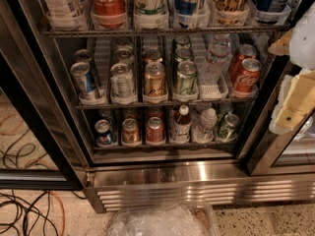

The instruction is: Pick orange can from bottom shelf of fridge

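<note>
We judge the task barely begun: nearest us, at the right edge, the pincer [295, 104] hangs outside the fridge [197, 178], about level with the middle rack and well apart from the target, and it is released, not clenched. Farther in, the orange can [130, 131] stands upright and untouched at the front of the bottom shelf [167, 144], between a blue can [104, 132] and a red can [155, 130]. What is left for us is everything: the reach down and leftward, the grasp, the withdrawal.
</note>
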You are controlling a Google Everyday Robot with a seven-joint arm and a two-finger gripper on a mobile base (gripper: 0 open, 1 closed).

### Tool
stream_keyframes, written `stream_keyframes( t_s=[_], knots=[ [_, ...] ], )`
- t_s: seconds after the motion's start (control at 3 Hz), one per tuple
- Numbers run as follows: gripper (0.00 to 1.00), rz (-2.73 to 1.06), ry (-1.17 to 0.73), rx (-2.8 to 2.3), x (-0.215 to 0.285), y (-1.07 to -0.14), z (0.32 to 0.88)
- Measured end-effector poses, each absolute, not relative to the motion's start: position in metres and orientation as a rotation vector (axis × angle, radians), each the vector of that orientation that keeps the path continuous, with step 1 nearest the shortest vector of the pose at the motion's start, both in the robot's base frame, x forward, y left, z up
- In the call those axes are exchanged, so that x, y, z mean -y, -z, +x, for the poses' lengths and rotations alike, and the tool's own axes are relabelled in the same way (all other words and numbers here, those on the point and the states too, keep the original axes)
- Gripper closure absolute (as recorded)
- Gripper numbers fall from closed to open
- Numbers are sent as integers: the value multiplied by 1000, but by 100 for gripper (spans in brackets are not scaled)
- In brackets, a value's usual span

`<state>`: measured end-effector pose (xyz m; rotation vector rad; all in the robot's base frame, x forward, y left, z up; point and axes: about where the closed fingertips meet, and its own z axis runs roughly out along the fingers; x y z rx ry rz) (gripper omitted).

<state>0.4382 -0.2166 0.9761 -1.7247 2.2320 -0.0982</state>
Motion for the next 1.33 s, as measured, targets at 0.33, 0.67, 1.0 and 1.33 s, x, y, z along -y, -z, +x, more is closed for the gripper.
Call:
stream_keyframes(
  t_s=[0.33, 0.67, 1.0, 1.33],
  knots=[
    [0, -1723, 100, -2230, 216, -977, 438],
    [0, -1649, 106, -2247, 215, -969, 441],
    [0, -1543, 79, -2233, 208, -956, 444],
    [0, -1440, 53, -2186, 198, -938, 452]
  ],
)
